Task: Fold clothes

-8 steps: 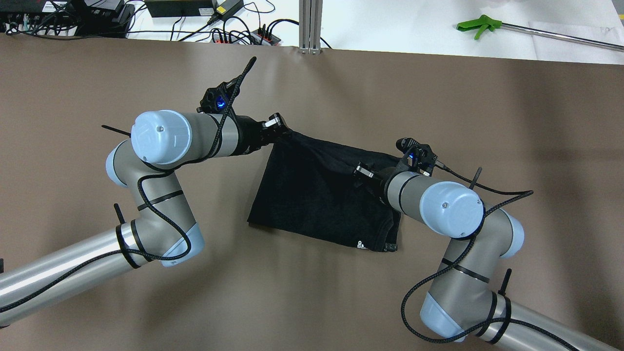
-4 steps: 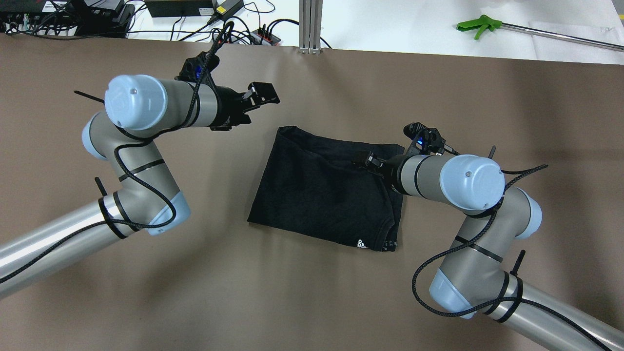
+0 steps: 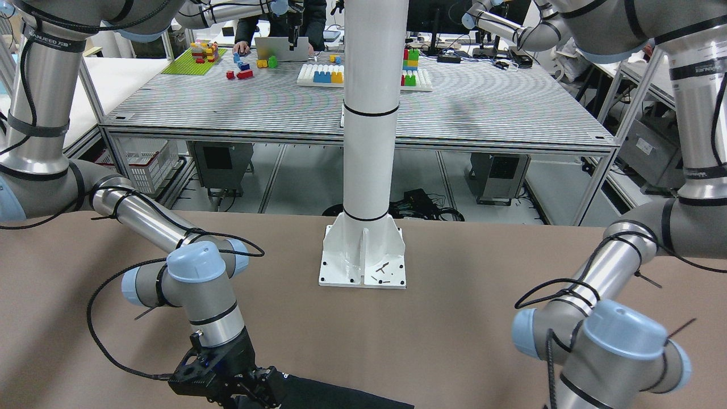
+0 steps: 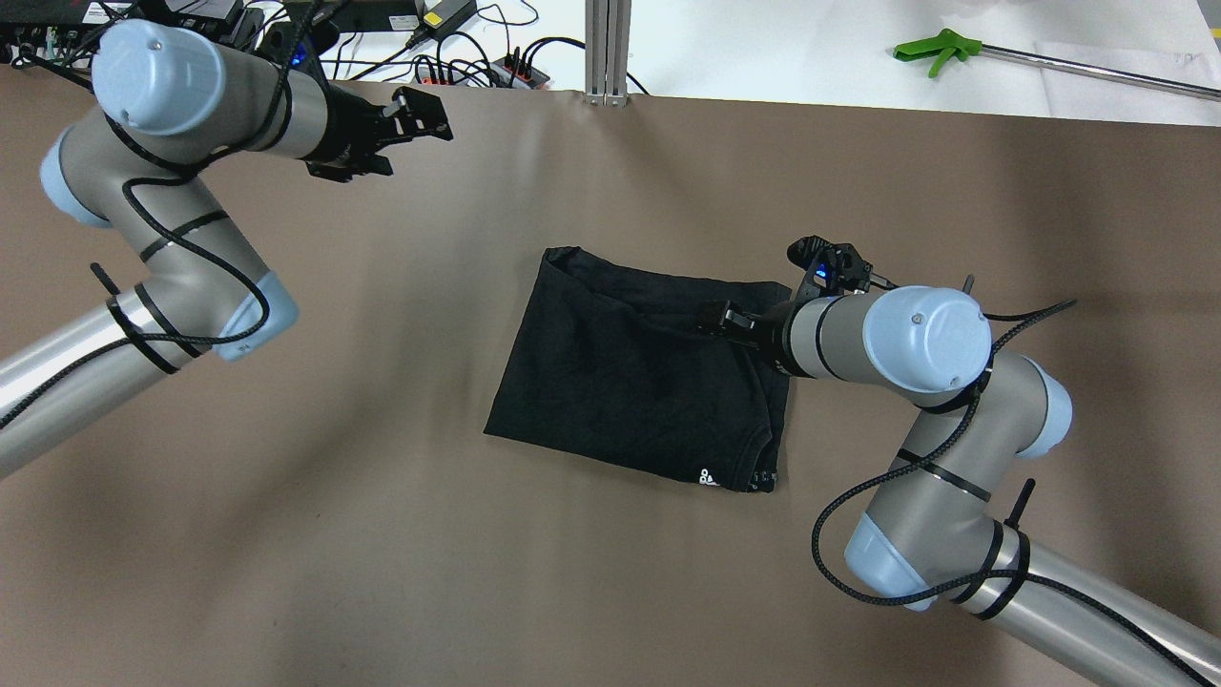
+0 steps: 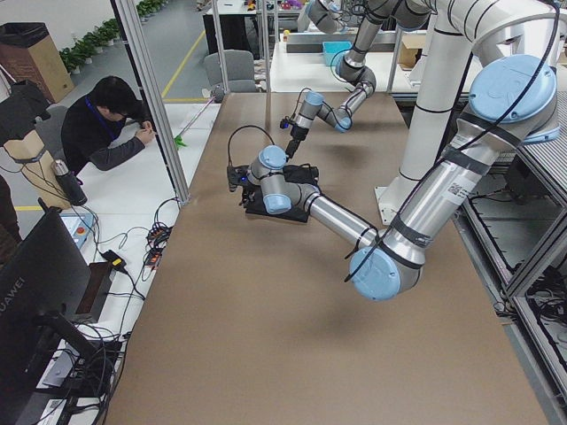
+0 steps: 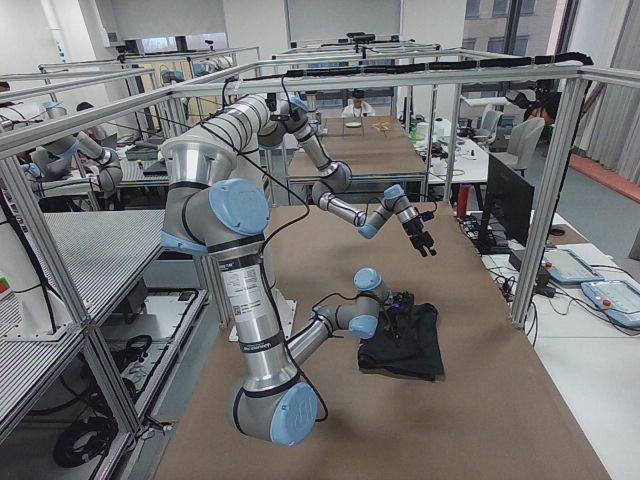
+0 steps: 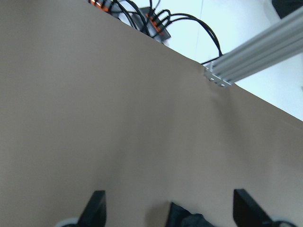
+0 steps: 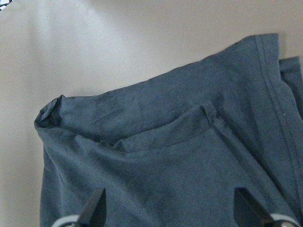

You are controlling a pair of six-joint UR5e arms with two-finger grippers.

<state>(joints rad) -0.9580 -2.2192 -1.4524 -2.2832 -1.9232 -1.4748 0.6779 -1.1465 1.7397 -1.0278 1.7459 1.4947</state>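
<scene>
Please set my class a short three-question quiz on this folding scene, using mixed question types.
1. True or false: the left end effector is gripping the black garment.
2. Multiple choice: where is the garment? A. Lying on the brown table. B. Hanging between both arms. C. Inside a basket.
3. Short answer: which end effector is over the garment?

Key: 1 false, it is open and well away from the garment. 2 A. 3 the right end effector.

white logo on clothes, lettering unreadable
</scene>
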